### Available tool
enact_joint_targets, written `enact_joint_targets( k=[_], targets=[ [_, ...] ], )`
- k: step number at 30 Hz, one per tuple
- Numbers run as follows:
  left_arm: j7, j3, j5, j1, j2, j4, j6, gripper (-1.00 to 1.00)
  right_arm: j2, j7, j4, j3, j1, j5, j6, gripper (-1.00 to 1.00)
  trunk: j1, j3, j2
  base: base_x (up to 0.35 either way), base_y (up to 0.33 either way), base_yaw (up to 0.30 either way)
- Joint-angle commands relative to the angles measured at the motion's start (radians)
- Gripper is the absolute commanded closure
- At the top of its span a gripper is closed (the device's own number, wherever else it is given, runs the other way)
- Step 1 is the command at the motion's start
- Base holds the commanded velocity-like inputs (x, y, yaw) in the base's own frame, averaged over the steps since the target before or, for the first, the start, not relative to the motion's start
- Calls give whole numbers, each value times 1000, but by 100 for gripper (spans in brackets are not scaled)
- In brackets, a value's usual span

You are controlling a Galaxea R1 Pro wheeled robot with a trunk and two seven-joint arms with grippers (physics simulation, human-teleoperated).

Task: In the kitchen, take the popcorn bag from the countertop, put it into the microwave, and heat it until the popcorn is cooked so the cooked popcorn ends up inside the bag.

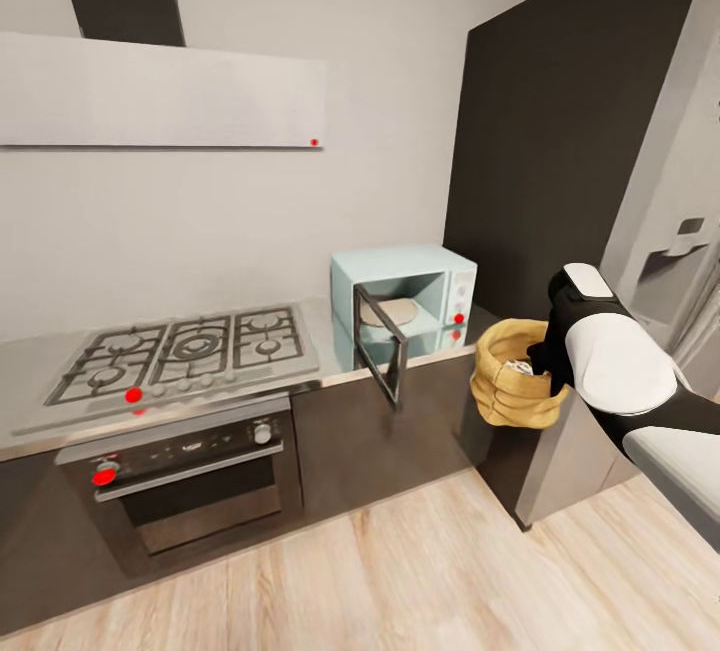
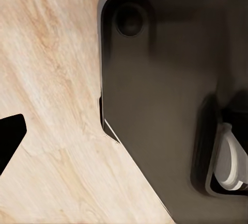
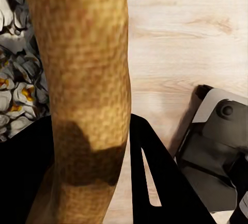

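Two jaws: right gripper point(image 1: 540, 356) pinches popcorn bag point(image 1: 512, 378) rim, mid-right of frame, fingertips hidden behind it; popcorn point(image 3: 14, 87) inside. Left jaws' state unclear. Microwave point(image 1: 404, 308) at centre, door open, on surface point(image 1: 330, 331).

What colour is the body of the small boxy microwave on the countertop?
Pale mint-blue microwave, with a dark glass door; the head view shows it best.

Gas hob point(image 1: 190, 351) sits above black oven point(image 1: 195, 481).
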Motion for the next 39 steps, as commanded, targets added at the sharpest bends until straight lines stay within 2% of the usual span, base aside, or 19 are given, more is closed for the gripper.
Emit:
enact_joint_targets(
  k=[1,11,27,32,39],
  targets=[
    [1,0,0,0,0,-2,-2,-100,0,-6,-1,-1,-1,-7,10,100,0,-1,-1,41,-93,4],
    [1,0,0,0,-1,-2,-2,-100,0,-7,0,-1,-1,-7,10,100,0,-1,-1,6,-13,16],
    [1,0,0,0,-1,-2,-2,-100,-4,-7,23,-3,3,-5,8,100,0,-1,-1,87,-75,191],
    [1,0,0,0,-1,-2,-2,-100,-5,65,27,-3,29,-2,8,100,0,-2,-1,130,-115,174],
    [1,0,0,0,-1,-2,-2,-100,-6,76,26,-2,31,0,11,100,0,-4,-1,142,-185,213]
  ],
)
